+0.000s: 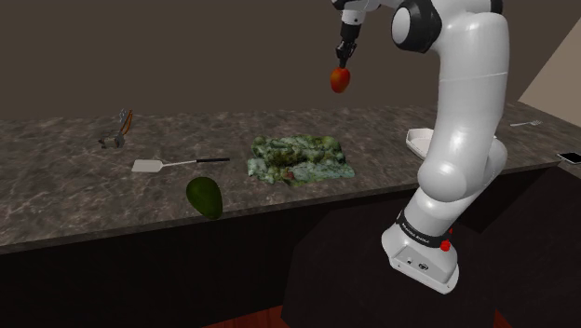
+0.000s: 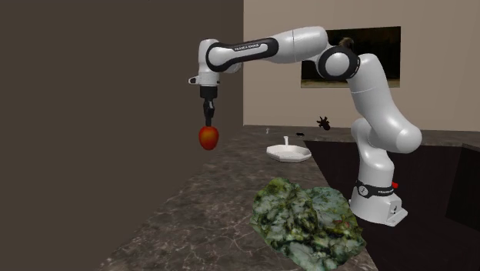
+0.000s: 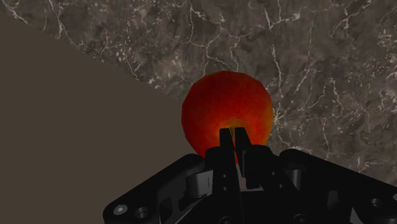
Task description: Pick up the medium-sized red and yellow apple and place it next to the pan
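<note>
A red and yellow apple (image 1: 340,79) hangs high above the dark marble counter (image 1: 84,186), close to the back wall. My black gripper (image 1: 343,61) points straight down, shut on the apple's top. In the second exterior view the apple (image 2: 208,138) dangles under the gripper (image 2: 207,121), well clear of the counter (image 2: 208,208). The wrist view has the two fingers almost meeting, and the gripper (image 3: 233,137) pinches the near top of the apple (image 3: 228,105). A white pan (image 2: 289,152) sits on the counter near the arm's base, partly hidden behind the arm (image 1: 419,140) in the shoulder view.
A mottled green slab (image 1: 300,158) lies mid-counter below the apple. Toward the shoulder view's left are a white spatula (image 1: 177,165), a dark green avocado (image 1: 205,197) near the front edge and a small tool (image 1: 118,130). A fork (image 1: 526,123) and a phone (image 1: 570,157) lie at its right.
</note>
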